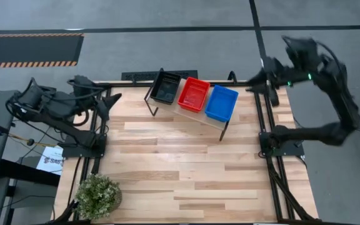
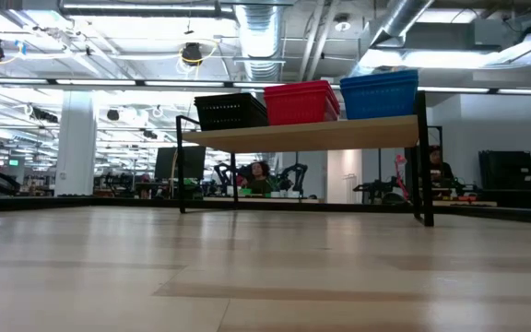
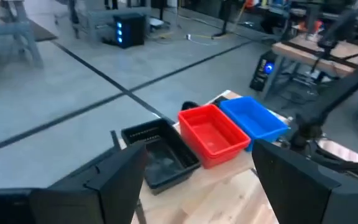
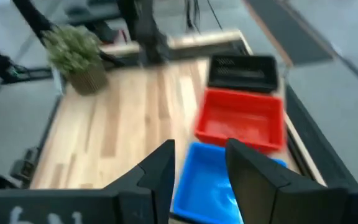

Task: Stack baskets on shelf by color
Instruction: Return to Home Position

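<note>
The shelf [image 2: 302, 136], a light board on thin black legs, stands at the table's far middle. On it sit a black basket [image 1: 166, 87], a red basket [image 1: 194, 94] and a blue basket [image 1: 221, 103] side by side, from left to right. How many are nested in each colour cannot be told. My left gripper [image 1: 111, 103] hangs open at the far left edge, left of the shelf. My right gripper [image 1: 259, 82] hangs open at the far right, just right of the blue basket [image 4: 210, 180].
A small potted plant [image 1: 97, 195] stands at the table's near left corner. The slatted wooden tabletop [image 1: 186, 169] stretches in front of the shelf. Black frame rails [image 1: 274, 156] run along the table's left and right sides by the arm bases.
</note>
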